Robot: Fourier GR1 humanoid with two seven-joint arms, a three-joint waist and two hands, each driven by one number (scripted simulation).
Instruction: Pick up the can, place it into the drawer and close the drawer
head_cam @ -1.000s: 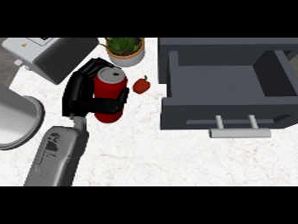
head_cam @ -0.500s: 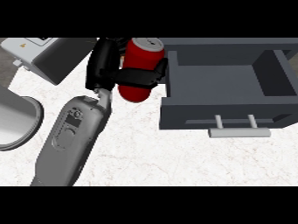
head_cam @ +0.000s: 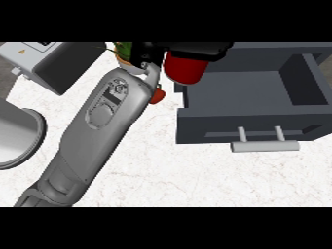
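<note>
The white marbled table (head_cam: 197, 180) fills the frame. The open grey drawer (head_cam: 258, 104) occupies the upper right, its handle (head_cam: 264, 144) facing the lower edge. A grey forearm (head_cam: 96, 131) runs from lower left to upper centre. The left hand (head_cam: 197, 49) has its fingers curled around the red can (head_cam: 185, 69), held at the drawer's upper-left corner. A small red object (head_cam: 157, 95) shows just beside the forearm.

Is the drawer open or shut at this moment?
Open. The drawer is pulled out, its inside showing and holding nothing visible; the left hand holds the red can over its back left corner.
</note>
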